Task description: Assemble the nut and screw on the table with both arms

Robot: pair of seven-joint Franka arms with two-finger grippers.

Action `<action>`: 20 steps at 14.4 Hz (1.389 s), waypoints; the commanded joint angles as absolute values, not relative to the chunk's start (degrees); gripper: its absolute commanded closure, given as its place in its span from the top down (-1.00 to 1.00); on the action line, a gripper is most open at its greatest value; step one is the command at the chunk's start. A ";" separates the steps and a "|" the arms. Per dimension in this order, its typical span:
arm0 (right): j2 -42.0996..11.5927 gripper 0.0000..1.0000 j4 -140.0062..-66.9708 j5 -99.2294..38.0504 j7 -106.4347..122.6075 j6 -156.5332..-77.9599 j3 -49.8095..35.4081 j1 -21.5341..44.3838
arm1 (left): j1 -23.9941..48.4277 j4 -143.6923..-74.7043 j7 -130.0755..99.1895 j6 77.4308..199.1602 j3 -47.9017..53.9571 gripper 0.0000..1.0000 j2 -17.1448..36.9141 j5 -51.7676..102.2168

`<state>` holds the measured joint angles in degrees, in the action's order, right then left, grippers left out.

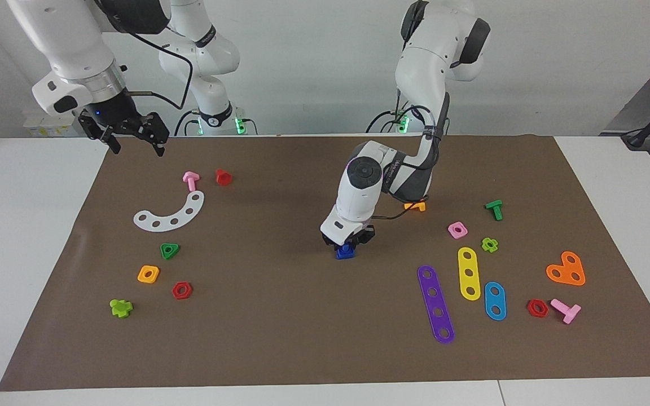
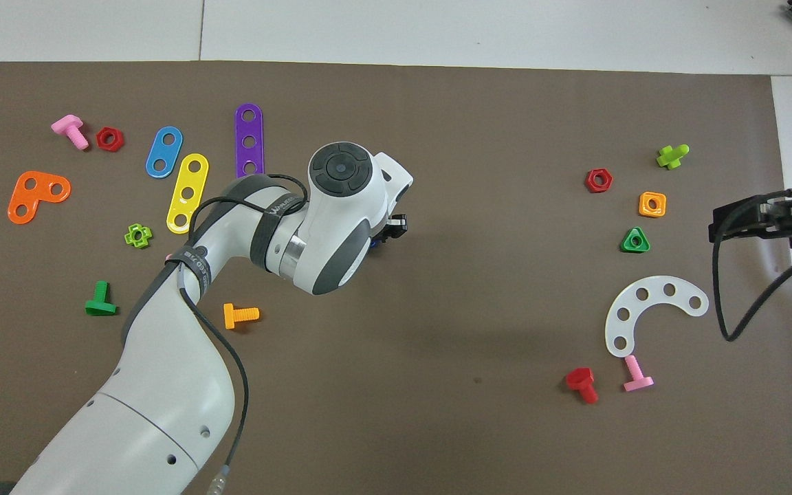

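Two hands in frame, read across the facing view with the brown mat [image 1: 280, 349] taken as a clock face.

- Right hand [image 1: 133, 140]: raised over the mat's 10 o'clock corner, at the right arm's end of the bench [image 1: 26, 254]. Fingers spread wide, nothing between them. Arm waits.
- At 5 o'clock from that hand, on the mat: pink bolt [image 1: 190, 180] and red bolt [image 1: 223, 177] side by side. White curved strip [image 1: 170, 214] lies just at 6 o'clock of the pink bolt.
- Green triangular nut [image 1: 170, 250] and orange square nut [image 1: 148, 274] sit farther from the robots, well apart from the task's pieces.
- Left hand [image 1: 347, 241]: down at the clock's centre, wrist bent steeply, tips right on top of a dark-blue piece. Whether it grips or merely touches, I cannot tell.
- Nut [image 1: 345, 253]: rounded-square blue base, flat on the mat directly under the left hand. Overhead it is almost wholly hidden by the wrist.
- Screw: a blue stub seems to rise from the nut into the hand, too hidden to confirm.
- Orange bolt [image 1: 415, 206] lies at 2 o'clock of the nut; pink square nut [image 1: 457, 229] at 3 o'clock, apart.
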<state>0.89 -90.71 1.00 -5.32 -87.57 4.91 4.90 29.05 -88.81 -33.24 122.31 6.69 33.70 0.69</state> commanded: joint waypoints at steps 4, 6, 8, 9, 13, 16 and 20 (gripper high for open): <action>2.20 1.00 -92.20 0.70 -5.19 -87.80 4.48 4.57 | 29.97 -89.38 -33.57 123.92 5.98 0.22 33.57 -1.93; 2.20 1.00 -92.20 0.70 -5.36 -87.89 4.48 4.57 | 29.88 -89.12 -33.57 123.93 5.98 0.46 33.57 -2.02; 2.20 1.00 -92.28 0.62 -5.27 -87.98 4.48 4.57 | 29.88 -88.95 -33.57 123.93 5.98 0.85 33.66 -2.28; 2.20 1.00 -92.55 0.62 -5.27 -88.07 4.48 4.57 | 29.88 -88.68 -33.49 123.84 5.98 0.89 33.84 -3.16; 2.20 1.00 -92.55 0.62 -5.54 -87.98 4.48 4.57 | 29.36 -83.26 -33.31 117.97 5.98 1.00 35.50 -3.16; 2.20 1.00 -92.46 0.62 -5.62 -88.07 4.48 4.57 | 28.66 -77.10 -32.96 112.51 5.80 1.00 36.30 -3.08; 2.20 1.00 -92.46 0.62 -5.62 -88.07 4.48 4.57 | 23.57 -71.56 -30.07 106.28 6.24 1.00 34.99 -2.81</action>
